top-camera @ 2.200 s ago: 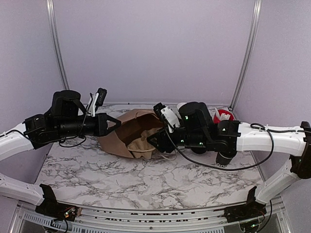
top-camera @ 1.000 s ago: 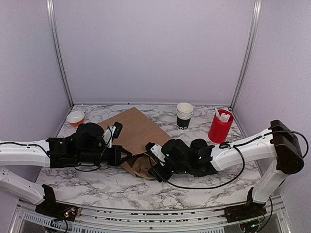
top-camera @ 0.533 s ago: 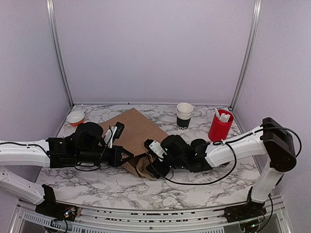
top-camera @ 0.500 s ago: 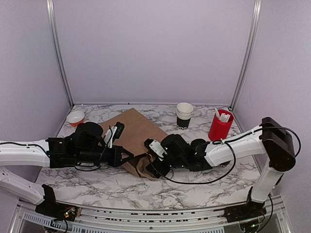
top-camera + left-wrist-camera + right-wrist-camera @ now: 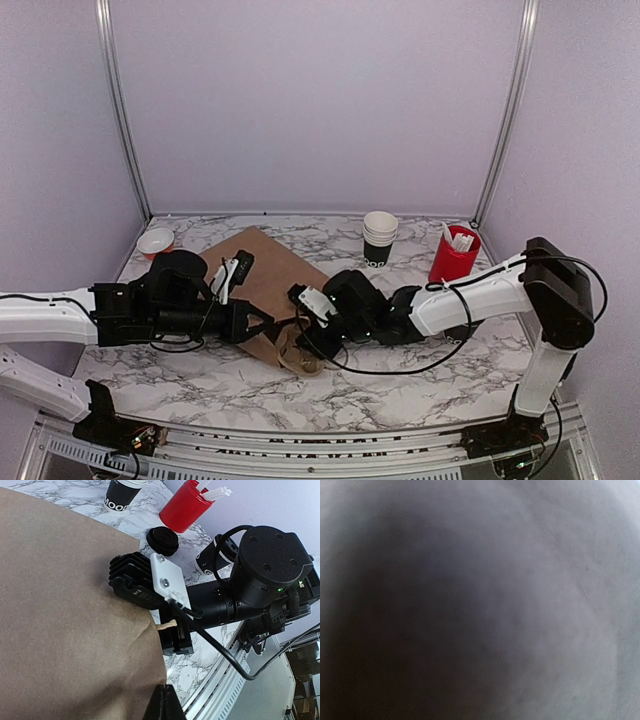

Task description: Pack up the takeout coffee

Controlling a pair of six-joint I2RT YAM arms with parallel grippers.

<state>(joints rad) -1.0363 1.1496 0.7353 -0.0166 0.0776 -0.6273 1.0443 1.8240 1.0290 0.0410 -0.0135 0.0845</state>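
Shifted left, right jaws hidden at bag (image 5: pixel 265 270) (gap unclear), left jaws pinching it, cup (image 5: pixel 205 562) apart.

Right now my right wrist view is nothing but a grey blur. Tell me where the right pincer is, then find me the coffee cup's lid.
Observer: The right pincer sits at the open edge of the brown paper bag lying on the table; the paper hides its tips.
Operator: Say who holds the bag.
Observer: The left pincer is shut on the bag's edge.
Operator: Now the lid.
Observer: The round black plastic lid lies on the marble table, outside the bag, between it and the small black paper cup with white print.
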